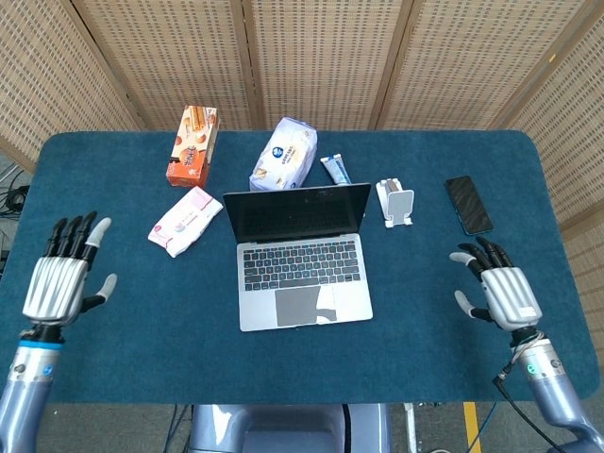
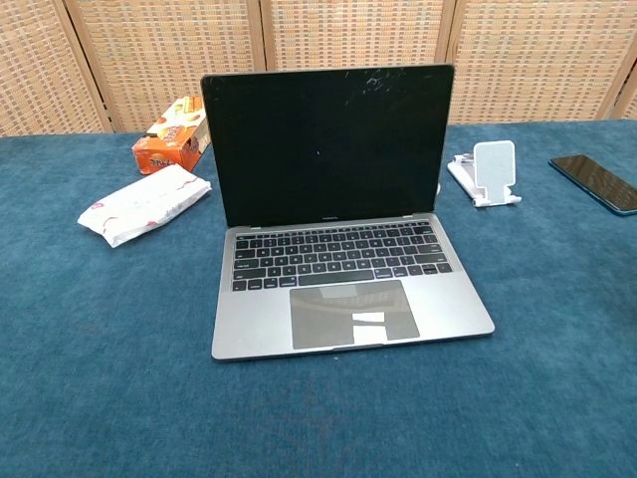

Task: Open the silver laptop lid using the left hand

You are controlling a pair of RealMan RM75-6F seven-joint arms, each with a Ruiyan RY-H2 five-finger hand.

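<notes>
The silver laptop (image 1: 300,271) (image 2: 338,289) sits in the middle of the blue table with its lid upright and its dark screen (image 2: 328,144) facing me. My left hand (image 1: 61,279) hovers far to the left of it, near the table's left edge, fingers spread and empty. Over the table's right side my right hand (image 1: 498,289) is held up, fingers apart, holding nothing. Neither hand touches the laptop, and the chest view shows no hand.
An orange snack box (image 1: 192,145) (image 2: 171,137), a white-pink packet (image 1: 183,220) (image 2: 144,204) and a white bag (image 1: 283,155) lie behind and left of the laptop. A small tube (image 1: 335,170) lies behind the lid, and a white phone stand (image 1: 396,202) (image 2: 488,171) and a black phone (image 1: 468,204) (image 2: 595,179) lie to the right.
</notes>
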